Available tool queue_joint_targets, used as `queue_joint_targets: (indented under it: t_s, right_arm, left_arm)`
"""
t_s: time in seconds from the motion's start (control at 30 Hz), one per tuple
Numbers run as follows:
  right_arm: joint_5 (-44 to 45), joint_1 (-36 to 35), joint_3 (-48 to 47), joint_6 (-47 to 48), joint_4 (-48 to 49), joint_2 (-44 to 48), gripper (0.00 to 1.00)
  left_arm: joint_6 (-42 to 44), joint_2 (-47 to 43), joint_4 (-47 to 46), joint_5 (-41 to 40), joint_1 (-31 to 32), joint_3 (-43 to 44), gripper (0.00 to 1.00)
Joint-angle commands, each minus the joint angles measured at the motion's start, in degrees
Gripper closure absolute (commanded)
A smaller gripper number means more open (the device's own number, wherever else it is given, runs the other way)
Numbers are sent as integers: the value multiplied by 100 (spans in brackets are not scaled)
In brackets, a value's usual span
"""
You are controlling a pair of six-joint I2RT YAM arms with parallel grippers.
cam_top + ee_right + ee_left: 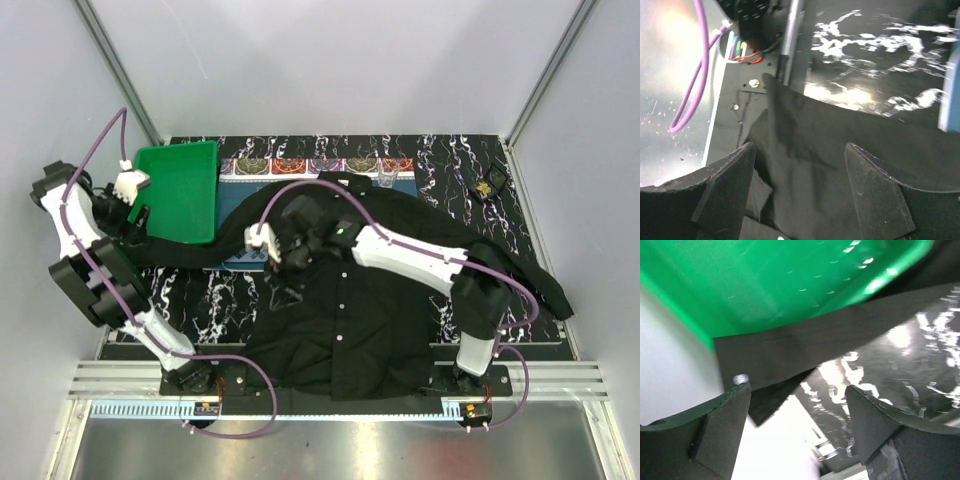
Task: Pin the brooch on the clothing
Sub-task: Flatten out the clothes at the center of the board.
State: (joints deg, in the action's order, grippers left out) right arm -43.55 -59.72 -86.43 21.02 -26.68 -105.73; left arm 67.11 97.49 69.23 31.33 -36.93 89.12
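the brooch (490, 186), a small golden speck, lies on the tabletop (205, 305) near its far right corner. it is clear of the shirt (350, 320) and well apart from both hands. the black shirt is spread front-up across the middle with its collar toward the far edge and its white buttons running down the centre. one sleeve trails right and the other runs left over the near edge of a green tray (180, 190). a blue patterned placemat (300, 165) shows beyond the collar, with a small clear cup (388, 179) on it.

the tabletop is black with white marbled veins. pale grey walls (330, 60) close it in on three sides, and a metal ledge runs along the near edge.

the right hand (280, 268) hangs over the shirt's left shoulder. the right wrist view alone shows its fingers (730, 185) spread wide with nothing between them, just black cloth below and a purple cable (695, 75) beyond.

the left hand (140, 215) sits by the tray. the left wrist view shows it (797, 390) wide and empty too, over the sleeve.
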Motion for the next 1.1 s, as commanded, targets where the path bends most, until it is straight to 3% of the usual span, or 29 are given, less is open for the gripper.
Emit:
queue_joint_targets:
  t_s: [0.0, 0.13, 0.3, 0.37, 0.43, 0.53, 0.6, 0.8, 0.93, 1.07]
  right_arm:
    - [171, 514, -5, -353, -338, 641, 21]
    - [338, 786, 170, -282, -733, 931, 21]
    - [408, 1050, 346, -300, -874, 1151, 21]
    - [444, 1086, 382, -300, -901, 1213, 20]
    - [488, 1121, 399, -300, -944, 1248, 21]
    - [532, 1165, 408, -309, -1023, 1239, 21]
    - [575, 1174, 382, -282, -1103, 1204, 20]
    - [628, 1253, 320, -273, -1270, 1213, 21]
    - [620, 1261, 311, -273, -1384, 1213, 20]
    - [628, 1270, 294, -212, -1533, 1178, 21]
  left_arm:
    - [-381, 1040, 46, -1557, 142, 1316, 18]
    - [-752, 1527, 38, -2332, 273, 1916, 18]
    - [-639, 1518, -568, -2982, 511, 1626, 22]
    - [-437, 1449, -569, -2888, 633, 1556, 23]
    - [203, 1360, -499, -2493, 739, 1451, 23]
    - [1723, 1448, 1042, -2019, 906, 1660, 20]
    - [2539, 1518, 1486, -1597, 933, 1810, 16]
    - [3605, 1571, 1840, -1744, 1187, 1521, 15]
    - [3932, 1764, 1831, -1621, 1328, 1678, 13]
    - [4055, 2098, 1936, -2041, 1530, 1846, 12]
